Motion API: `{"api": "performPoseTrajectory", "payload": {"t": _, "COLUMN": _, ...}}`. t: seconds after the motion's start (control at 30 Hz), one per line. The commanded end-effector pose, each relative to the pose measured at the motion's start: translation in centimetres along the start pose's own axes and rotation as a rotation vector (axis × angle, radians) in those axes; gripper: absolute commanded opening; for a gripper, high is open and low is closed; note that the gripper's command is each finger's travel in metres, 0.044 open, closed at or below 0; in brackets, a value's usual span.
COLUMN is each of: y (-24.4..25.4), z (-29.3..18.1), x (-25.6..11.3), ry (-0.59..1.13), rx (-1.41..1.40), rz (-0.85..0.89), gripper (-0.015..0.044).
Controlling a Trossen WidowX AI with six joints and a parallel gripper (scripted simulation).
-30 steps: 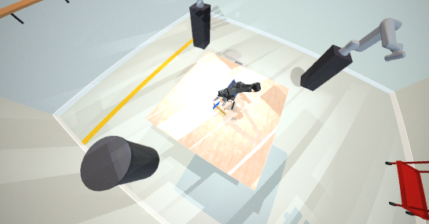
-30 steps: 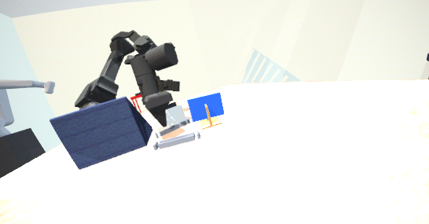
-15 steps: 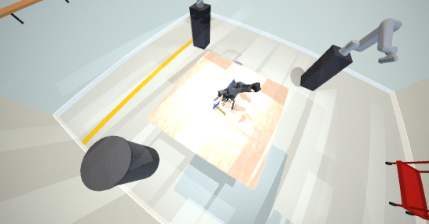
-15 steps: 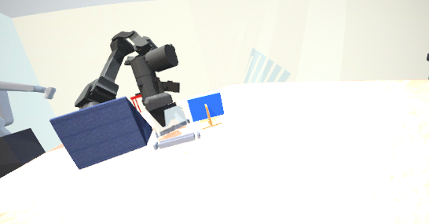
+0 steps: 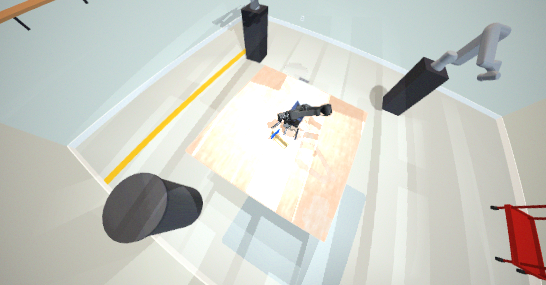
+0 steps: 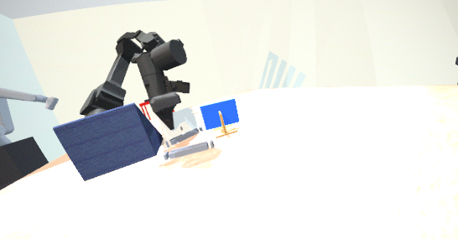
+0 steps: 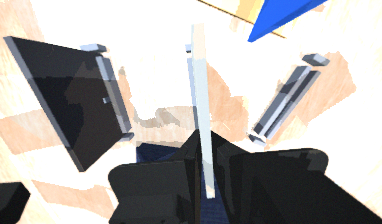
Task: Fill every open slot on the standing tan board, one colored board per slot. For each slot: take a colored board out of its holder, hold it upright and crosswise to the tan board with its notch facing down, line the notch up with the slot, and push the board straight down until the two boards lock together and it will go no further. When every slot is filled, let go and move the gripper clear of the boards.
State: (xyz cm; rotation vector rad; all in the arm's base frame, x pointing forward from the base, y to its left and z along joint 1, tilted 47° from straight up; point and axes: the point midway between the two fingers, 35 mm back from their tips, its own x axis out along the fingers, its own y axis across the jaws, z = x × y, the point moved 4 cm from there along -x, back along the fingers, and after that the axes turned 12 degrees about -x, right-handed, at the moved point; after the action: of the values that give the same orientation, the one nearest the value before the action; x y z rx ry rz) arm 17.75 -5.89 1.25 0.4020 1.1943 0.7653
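Note:
My gripper (image 6: 171, 127) (image 7: 204, 134) points down and is shut on the white board (image 7: 200, 85). The white board is upright at the middle holder (image 7: 191, 82); whether its bottom edge is in the holder is unclear. A black board (image 7: 67, 95) stands in the left holder (image 7: 113, 92). The right holder (image 7: 287, 102) (image 6: 189, 149) is empty. A blue board (image 5: 275, 134) (image 6: 210, 116) (image 7: 279, 17) stands crosswise on the tan board (image 5: 281, 141) (image 6: 222, 123) (image 7: 237, 7). The tan board's other slots cannot be made out.
A navy block (image 6: 105, 142) (image 7: 154, 152) stands close beside the arm and partly shows below the fingers in the wrist view. The tan board and blue board are beyond the holders in the wrist view. A dark cylinder (image 5: 135, 207) stands off the table.

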Motion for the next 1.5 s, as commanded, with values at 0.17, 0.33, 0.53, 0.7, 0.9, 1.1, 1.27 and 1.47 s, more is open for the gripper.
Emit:
{"api": "performPoseTrajectory", "payload": {"t": 0.17, "y": -0.1, "z": 0.1, "x": -2.1, "ry": -0.002, "rx": -0.01, "rz": -0.014, "gripper": 0.0}}
{"api": "performPoseTrajectory", "payload": {"t": 0.33, "y": -0.1, "z": 0.1, "x": -3.1, "ry": -0.001, "rx": -0.009, "rz": -0.014, "gripper": 0.0}}
{"api": "performPoseTrajectory", "payload": {"t": 0.53, "y": -0.1, "z": 0.1, "x": -4.3, "ry": -0.001, "rx": -0.009, "rz": -0.014, "gripper": 0.0}}
{"api": "performPoseTrajectory", "payload": {"t": 0.7, "y": -0.1, "z": 0.1, "x": -5.4, "ry": -0.001, "rx": -0.009, "rz": -0.015, "gripper": 0.0}}
{"api": "performPoseTrajectory", "payload": {"t": 0.9, "y": -0.1, "z": 0.1, "x": -6.8, "ry": 0.0, "rx": -0.009, "rz": -0.015, "gripper": 0.0}}
{"api": "performPoseTrajectory", "payload": {"t": 1.1, "y": -0.1, "z": 0.1, "x": -7.8, "ry": 0.0, "rx": -0.009, "rz": -0.015, "gripper": 0.0}}
{"api": "performPoseTrajectory", "payload": {"t": 1.27, "y": -0.5, "z": 0.9, "x": -7.9, "ry": 0.001, "rx": 0.024, "rz": -0.017, "gripper": 0.0}}
{"api": "performPoseTrajectory", "payload": {"t": 1.47, "y": -1.2, "z": 2.2, "x": -8.1, "ry": 0.001, "rx": 0.079, "rz": -0.021, "gripper": 0.0}}
